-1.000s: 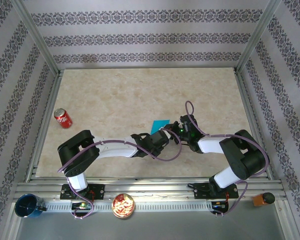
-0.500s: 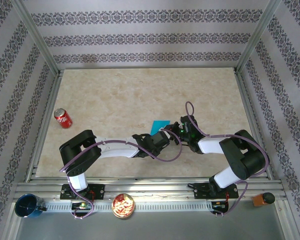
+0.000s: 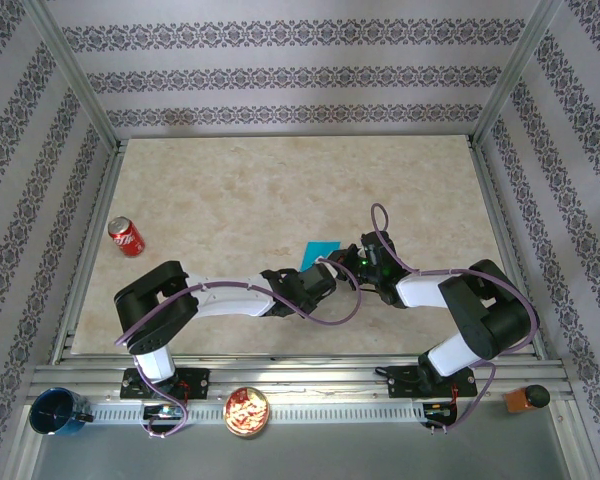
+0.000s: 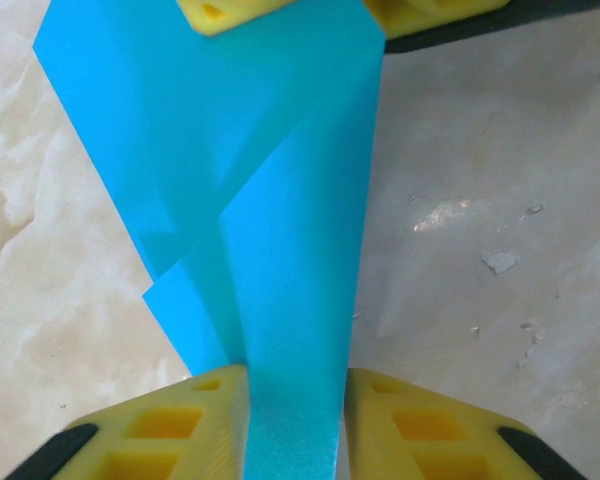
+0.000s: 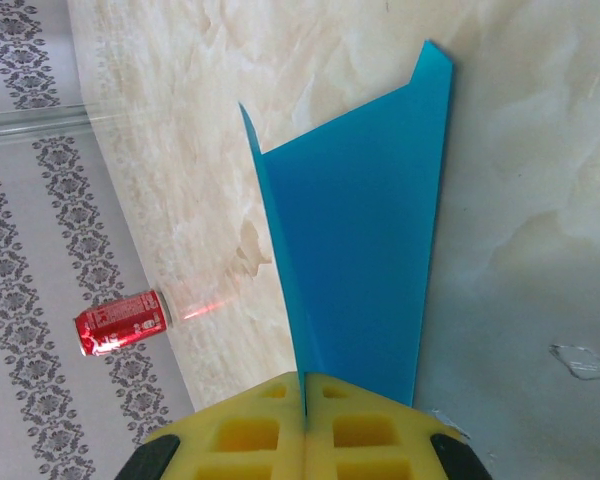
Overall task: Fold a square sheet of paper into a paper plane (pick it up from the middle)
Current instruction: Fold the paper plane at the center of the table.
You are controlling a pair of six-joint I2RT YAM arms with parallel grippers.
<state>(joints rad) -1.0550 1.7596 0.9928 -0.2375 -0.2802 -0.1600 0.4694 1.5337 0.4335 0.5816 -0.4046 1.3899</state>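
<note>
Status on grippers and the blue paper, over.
Right gripper shut on partly folded turquoise-blue paper sheet. Left gripper straddles its narrow end, grip unclear. Red soda can well aside.

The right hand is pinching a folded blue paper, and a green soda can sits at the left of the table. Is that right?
Not quite. The soda can is red, not green; the top external view shows it. The rest holds: the right hand pinches the folded blue paper, and the can sits at the left of the table.
</note>
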